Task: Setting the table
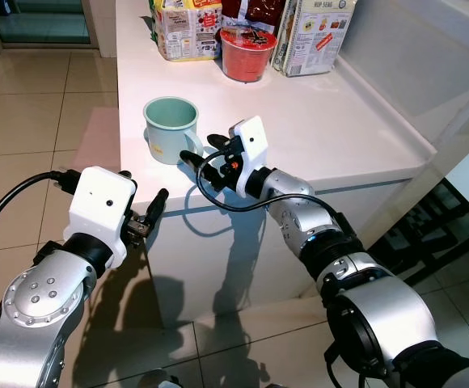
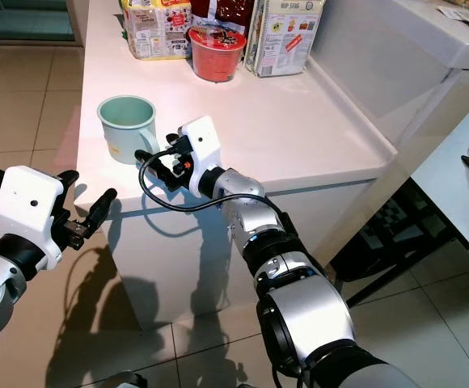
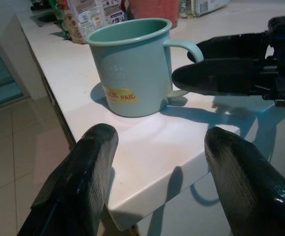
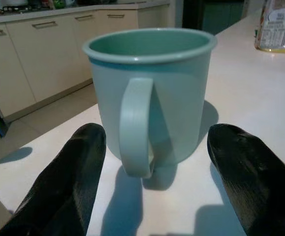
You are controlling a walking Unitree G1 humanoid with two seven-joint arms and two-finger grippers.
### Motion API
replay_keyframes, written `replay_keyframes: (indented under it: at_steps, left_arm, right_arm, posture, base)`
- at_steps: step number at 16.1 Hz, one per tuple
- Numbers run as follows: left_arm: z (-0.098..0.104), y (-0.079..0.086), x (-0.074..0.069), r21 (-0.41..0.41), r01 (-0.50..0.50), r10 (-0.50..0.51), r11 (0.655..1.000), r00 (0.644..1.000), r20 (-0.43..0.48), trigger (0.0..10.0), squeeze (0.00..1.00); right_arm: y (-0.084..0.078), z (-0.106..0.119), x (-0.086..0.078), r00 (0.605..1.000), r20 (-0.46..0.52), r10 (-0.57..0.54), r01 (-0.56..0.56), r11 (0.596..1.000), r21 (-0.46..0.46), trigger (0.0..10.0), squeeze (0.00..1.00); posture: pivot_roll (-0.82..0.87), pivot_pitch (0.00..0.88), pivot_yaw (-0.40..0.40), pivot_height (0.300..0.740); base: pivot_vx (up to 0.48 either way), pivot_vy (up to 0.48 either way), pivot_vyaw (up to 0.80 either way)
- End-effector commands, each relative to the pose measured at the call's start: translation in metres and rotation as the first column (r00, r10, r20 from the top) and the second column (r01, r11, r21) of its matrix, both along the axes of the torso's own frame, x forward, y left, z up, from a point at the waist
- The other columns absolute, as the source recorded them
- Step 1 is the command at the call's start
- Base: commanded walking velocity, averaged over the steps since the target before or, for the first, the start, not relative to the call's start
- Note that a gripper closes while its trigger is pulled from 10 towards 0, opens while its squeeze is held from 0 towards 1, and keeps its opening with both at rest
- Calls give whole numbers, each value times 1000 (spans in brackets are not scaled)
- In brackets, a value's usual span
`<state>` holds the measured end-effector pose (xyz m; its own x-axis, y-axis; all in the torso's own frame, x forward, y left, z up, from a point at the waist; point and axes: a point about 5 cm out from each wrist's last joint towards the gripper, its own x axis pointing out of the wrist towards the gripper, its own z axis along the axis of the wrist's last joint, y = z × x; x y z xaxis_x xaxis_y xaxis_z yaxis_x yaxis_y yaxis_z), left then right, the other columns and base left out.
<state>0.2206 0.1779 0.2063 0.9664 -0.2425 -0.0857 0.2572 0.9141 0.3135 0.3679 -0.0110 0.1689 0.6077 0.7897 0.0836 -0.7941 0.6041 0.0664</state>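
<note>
A white counter (image 1: 323, 121) juts out over a tiled floor (image 1: 24, 97), its near corner toward the robot. At its far end stand a yellow-labelled packet (image 1: 188, 28), a white box (image 1: 319, 36) and, in front of them, a red cup of noodles (image 1: 248, 53). Near the counter's front left corner stands a pale green mug (image 1: 171, 128), upright, with a yellow "PAID" sticker (image 3: 120, 95) low on its side and its handle (image 4: 136, 125) pointing toward the right gripper (image 1: 200, 149). That gripper rests over the counter just beside the mug, its two black fingers (image 4: 64, 182) spread wide on either side of the handle, apart from it and holding nothing. The left gripper (image 1: 141, 202) hangs off the counter's front edge, below and short of the mug, its fingers (image 3: 83, 177) likewise parted and empty, aimed at the mug's sticker side
</note>
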Motion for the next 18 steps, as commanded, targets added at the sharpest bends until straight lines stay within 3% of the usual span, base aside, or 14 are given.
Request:
replay_keyframes:
  at_steps: [1, 14, 18]
  left_arm:
    - [1, -6, -1, -5, 38, -38, 999, 999, -3, 10000, 0]
    - [0, -8, 0, -19, 70, -70, 997, 997, -11, 10000, 0]
    - [2, -13, 6, -21, 80, -79, 997, 997, 25, 10000, 0]
  right_arm:
    - [-2, 6, 3, 1000, 17, -11, 11, 1000, 7, 0, 0]
    - [0, 8, 6, 1000, 5, -14, 13, 1000, 16, 0, 0]
    - [-10, 18, 11, 998, 37, -48, 46, 998, 48, 0, 0]
  posture:
    - [160, 83, -132, 740]
    - [181, 59, -151, 740]
    - [168, 32, -144, 740]
  base:
    - [0, 0, 0]
    - [0, 0, 0]
    - [0, 0, 0]
